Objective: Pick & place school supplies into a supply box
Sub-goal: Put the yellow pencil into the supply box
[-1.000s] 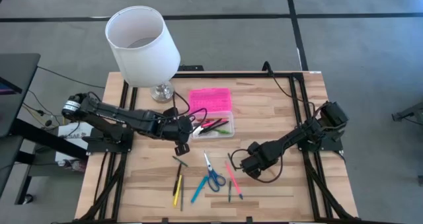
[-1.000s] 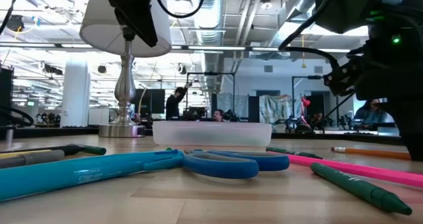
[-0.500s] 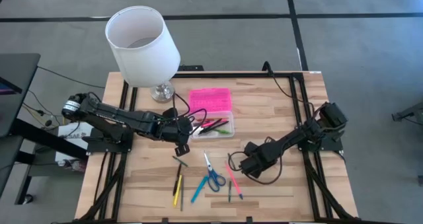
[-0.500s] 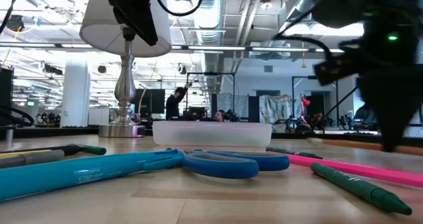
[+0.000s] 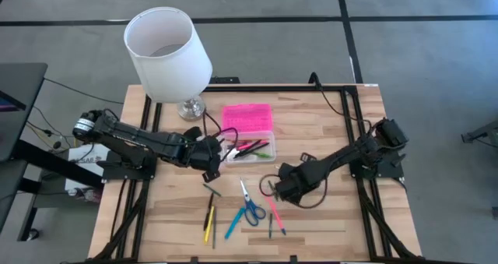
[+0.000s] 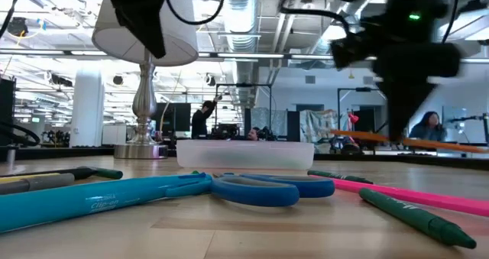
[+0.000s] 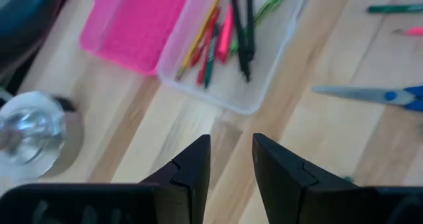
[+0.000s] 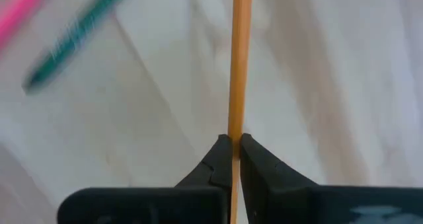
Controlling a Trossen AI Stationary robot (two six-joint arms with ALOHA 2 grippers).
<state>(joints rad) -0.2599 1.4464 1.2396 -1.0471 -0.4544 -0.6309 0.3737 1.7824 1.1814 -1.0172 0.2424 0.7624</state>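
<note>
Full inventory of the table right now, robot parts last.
Lamp: one, white shade, silver base, table's far-left corner.
Supply box: one, clear, open, pink lid behind it; several pens inside.
Scissors: one, blue-handled, table centre-front.
Loose pens and pencils: roughly seven, on the table in front of the box, among them a pink pen and a light blue pen.
Orange pencil: one, lifted.
Left hand: open, empty, beside the box.
Right hand: shut on the orange pencil.

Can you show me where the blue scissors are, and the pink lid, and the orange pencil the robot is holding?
Blue-handled scissors [image 5: 250, 209]: high view, on the handle loops.
Bright pink ribbed lid [image 5: 247, 116]: high view, middle of its top.
Thin orange pencil [image 8: 239, 59]: right wrist view, on the shaft above the pinching fingers.
</note>
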